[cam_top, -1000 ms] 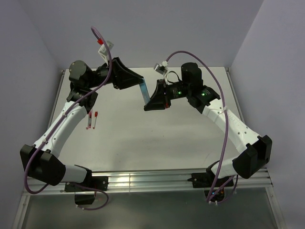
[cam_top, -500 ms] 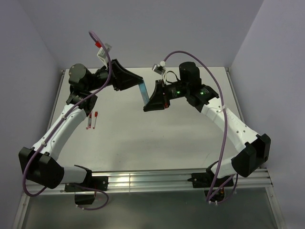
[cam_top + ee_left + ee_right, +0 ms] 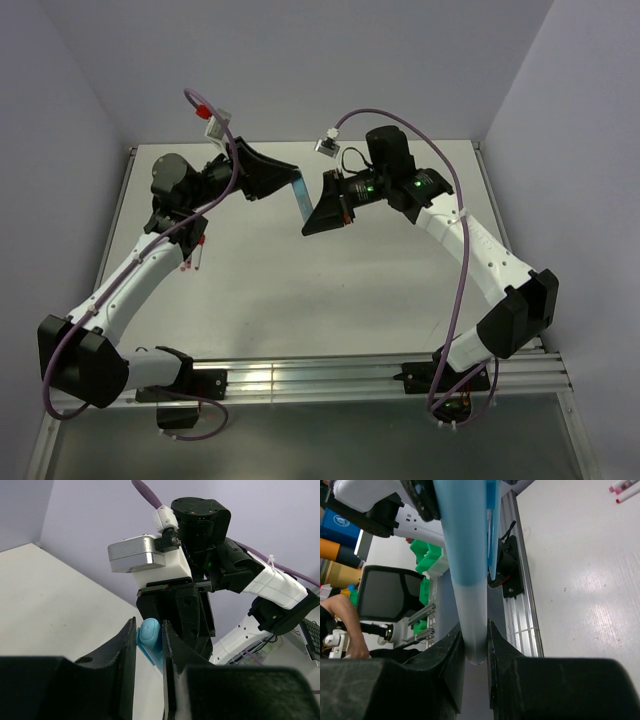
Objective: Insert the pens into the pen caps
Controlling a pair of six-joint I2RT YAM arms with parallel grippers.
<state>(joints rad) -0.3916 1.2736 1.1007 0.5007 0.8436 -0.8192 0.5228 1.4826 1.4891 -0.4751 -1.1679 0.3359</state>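
Observation:
My left gripper [image 3: 293, 181] is shut on a light blue pen cap [image 3: 149, 639], held in the air above the back middle of the table. My right gripper [image 3: 309, 220] is shut on the clear barrel of a pen [image 3: 474, 622]. The barrel runs straight into the blue cap [image 3: 465, 530], so the two grippers face each other tip to tip. The blue piece [image 3: 301, 196] spans the gap between them. Three white pens with red or pink ends [image 3: 193, 258] lie on the table at the left, partly under my left arm. They also show in the right wrist view [image 3: 623, 487].
The white table [image 3: 330, 290] is walled by lilac panels at the back and sides. An aluminium rail [image 3: 300, 378] runs along the near edge by the arm bases. Purple cables [image 3: 460, 290] loop off both arms.
Both arms have shifted a little with the capped pen still held between them. My left forearm has swung right and now covers part of the three pens on the table.

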